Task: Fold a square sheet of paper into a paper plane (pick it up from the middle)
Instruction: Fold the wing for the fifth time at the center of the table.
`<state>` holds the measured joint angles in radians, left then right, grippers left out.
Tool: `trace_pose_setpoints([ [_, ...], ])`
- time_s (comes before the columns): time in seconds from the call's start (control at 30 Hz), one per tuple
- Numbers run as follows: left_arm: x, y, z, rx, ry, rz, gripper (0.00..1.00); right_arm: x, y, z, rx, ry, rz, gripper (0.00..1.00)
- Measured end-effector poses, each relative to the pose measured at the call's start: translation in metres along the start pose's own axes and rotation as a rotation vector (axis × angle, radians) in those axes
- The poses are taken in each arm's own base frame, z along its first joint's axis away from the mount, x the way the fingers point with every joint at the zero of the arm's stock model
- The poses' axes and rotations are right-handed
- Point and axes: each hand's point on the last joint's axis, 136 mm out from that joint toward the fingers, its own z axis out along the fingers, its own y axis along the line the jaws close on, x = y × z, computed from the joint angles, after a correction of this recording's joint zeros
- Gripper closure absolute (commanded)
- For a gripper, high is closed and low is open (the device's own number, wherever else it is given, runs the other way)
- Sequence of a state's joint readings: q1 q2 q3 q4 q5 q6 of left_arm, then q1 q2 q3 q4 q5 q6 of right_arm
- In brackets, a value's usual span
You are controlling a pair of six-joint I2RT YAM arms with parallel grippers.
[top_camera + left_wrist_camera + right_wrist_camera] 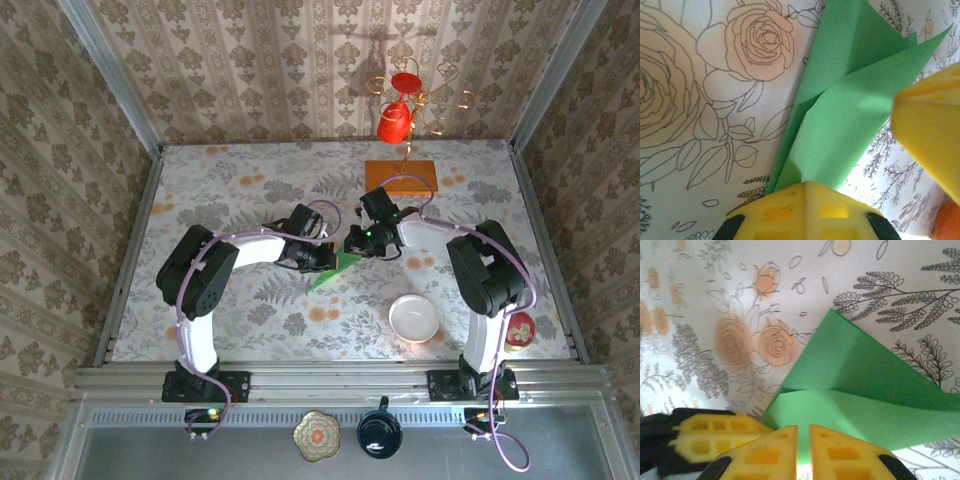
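Because a crease is best set with the paper pinned on both sides, my left hand is clamped on the part-folded green sheet from its 10 o'clock side. My right hand is closing on it from 1 o'clock, mid-bench; the white bowl stands apart at 4 o'clock.
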<state>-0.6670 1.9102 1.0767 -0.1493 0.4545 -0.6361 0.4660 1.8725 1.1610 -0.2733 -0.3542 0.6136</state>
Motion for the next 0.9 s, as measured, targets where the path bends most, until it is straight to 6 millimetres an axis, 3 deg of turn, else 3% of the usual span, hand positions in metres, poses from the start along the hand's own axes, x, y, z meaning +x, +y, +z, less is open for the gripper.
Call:
trace_pose_setpoints([
  [0.23,0.0,0.001,0.0,-0.004,0.0,-0.001,1.0,0.018,0.003,0.009,-0.02,0.034,0.003,0.93],
  [0.5,0.0,0.002,0.0,-0.011,-0.002,-0.002,1.0,0.017,0.002,0.02,-0.042,0.036,0.019,0.95],
  [0.9,0.003,0.005,0.0,0.001,-0.018,0.005,1.0,0.002,-0.031,0.017,-0.147,-0.009,0.113,0.95],
])
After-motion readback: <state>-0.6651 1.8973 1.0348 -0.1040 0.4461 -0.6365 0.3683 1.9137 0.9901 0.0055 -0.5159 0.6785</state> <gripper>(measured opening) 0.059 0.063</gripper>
